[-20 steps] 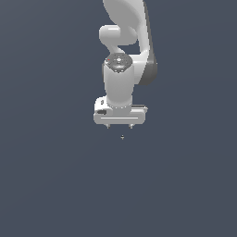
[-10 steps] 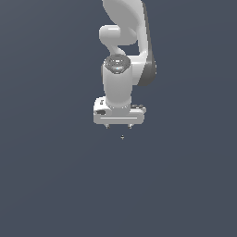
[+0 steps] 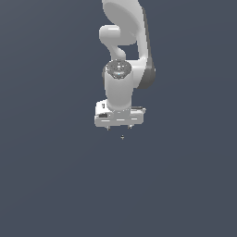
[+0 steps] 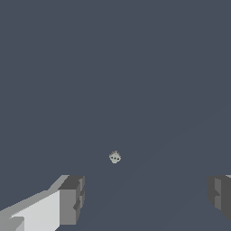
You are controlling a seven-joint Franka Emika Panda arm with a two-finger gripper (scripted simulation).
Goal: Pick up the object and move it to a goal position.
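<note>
The object (image 3: 122, 136) is a tiny pale-grey speck on the dark grey floor, just below the gripper in the exterior view. In the wrist view the object (image 4: 114, 157) is a small pale blob lying ahead of the gap between the two fingers. My gripper (image 3: 119, 127) is open and empty, its white body hanging from the arm, with two short fingertips (image 3: 108, 127) pointing down. In the wrist view the fingers (image 4: 71, 198) stand far apart at either side, and the object lies apart from both.
The white arm (image 3: 127, 55) rises from the gripper to the top of the exterior view. A plain dark grey floor (image 3: 55, 185) surrounds everything.
The gripper has moved slightly down toward the speck. The speck has not moved and the jaws stay open.
</note>
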